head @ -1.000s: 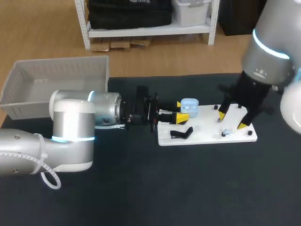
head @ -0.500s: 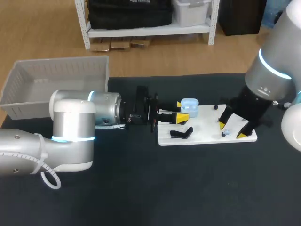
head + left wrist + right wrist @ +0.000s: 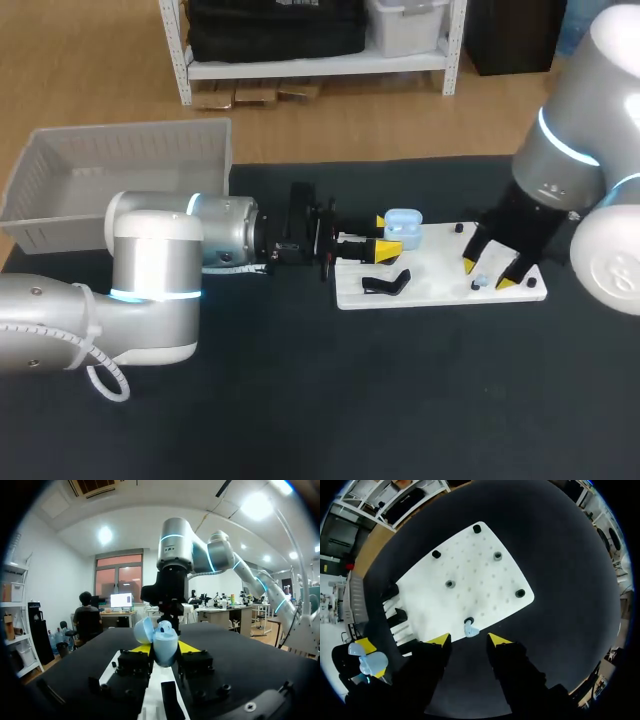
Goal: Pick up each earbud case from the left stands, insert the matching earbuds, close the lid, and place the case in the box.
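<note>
Left gripper is clamped on the open earbud case at the white board's left end; right gripper hangs open over the right edge, earbud just ahead of the gap between its tips, so that arm's nearer

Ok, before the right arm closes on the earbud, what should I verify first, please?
1. Lid of the earbud case open: ok.
2. Fingers of the left gripper shut on the case: ok.
3. Fingers of the right gripper open: ok.
4. The earbud on the white board centred just ahead of the right fingers: ok.
5. Right fingers low enough to reach it: cannot tell.
6. Free slot in the case: cannot tell.
</note>
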`<state>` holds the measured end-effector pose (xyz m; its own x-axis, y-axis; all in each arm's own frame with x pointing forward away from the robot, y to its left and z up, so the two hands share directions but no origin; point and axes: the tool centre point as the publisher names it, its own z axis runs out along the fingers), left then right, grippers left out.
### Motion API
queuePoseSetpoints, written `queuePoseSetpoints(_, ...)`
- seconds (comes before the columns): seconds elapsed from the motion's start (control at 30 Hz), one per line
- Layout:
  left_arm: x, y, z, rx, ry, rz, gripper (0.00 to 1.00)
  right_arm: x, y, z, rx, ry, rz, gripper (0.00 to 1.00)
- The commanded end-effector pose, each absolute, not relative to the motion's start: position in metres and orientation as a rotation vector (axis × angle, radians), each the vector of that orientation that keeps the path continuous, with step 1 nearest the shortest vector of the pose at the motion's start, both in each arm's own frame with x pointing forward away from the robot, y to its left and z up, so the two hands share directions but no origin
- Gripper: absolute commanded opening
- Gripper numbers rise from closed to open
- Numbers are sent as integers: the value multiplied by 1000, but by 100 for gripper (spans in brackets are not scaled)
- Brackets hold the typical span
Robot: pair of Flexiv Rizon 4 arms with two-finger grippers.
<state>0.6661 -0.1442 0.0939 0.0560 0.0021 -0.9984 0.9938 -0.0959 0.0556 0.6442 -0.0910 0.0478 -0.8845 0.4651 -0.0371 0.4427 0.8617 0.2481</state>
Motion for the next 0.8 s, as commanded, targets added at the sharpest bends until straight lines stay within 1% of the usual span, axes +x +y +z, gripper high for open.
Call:
queuePoseSetpoints(0.03,665,-144,93,1304,1124,-1230,0,645,-96,45,716,2931,367,44)
queuePoseSetpoints(0.8,665,-144,93,1304,1124,-1230,0,648,-95,32,639,2932,405,35)
